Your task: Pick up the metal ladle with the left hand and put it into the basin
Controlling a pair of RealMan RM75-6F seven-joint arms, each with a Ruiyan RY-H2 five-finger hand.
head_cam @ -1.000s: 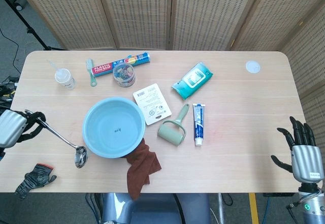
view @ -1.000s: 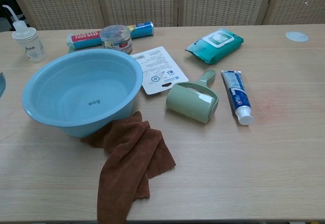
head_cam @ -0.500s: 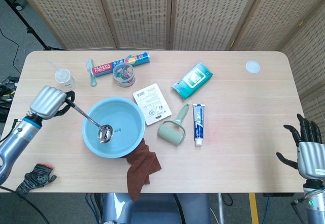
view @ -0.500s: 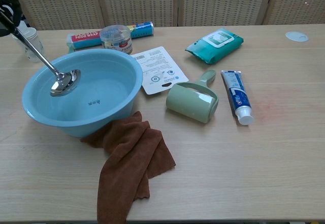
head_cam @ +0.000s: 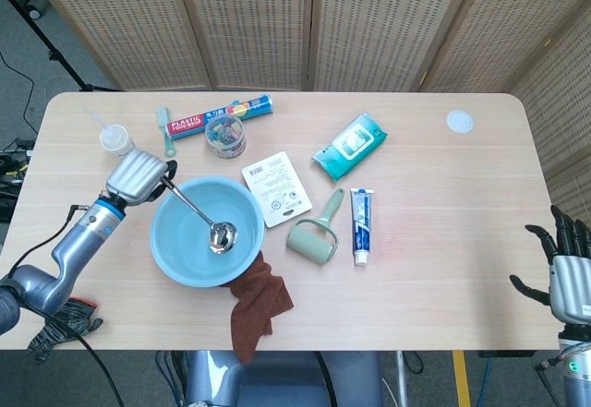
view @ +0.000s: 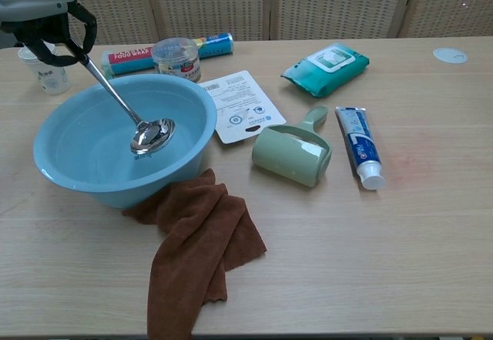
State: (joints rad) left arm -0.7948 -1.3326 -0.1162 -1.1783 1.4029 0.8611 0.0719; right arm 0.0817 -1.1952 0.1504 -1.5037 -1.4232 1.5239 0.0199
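Observation:
My left hand (head_cam: pixel 138 176) (view: pixel 42 12) hangs over the left rim of the light blue basin (head_cam: pixel 171 250) (view: pixel 62 178) and grips the top of the metal ladle (head_cam: pixel 199 213) (view: pixel 123 109). The ladle slants down to the right, its bowl inside the basin near the bottom; I cannot tell whether it touches. My right hand (head_cam: pixel 565 273) is at the table's lower right edge in the head view, fingers spread, holding nothing; the chest view does not show it.
A brown cloth (head_cam: pixel 259 305) (view: pixel 196 251) lies against the basin's front. A green lint roller (head_cam: pixel 316 232), toothpaste tube (head_cam: pixel 360 224), printed card (head_cam: pixel 277 187), wipes pack (head_cam: pixel 349 146), jar (head_cam: pixel 224 137), plastic wrap roll (head_cam: pixel 217 114) and squeeze bottle (head_cam: pixel 118 141) surround it. A glove (head_cam: pixel 63 324) lies front left.
My left hand has carried the ladle from the table's left edge over the basin rim, and the ladle's bowl has moved rightward and into the basin. The right hand has moved slightly to the right.

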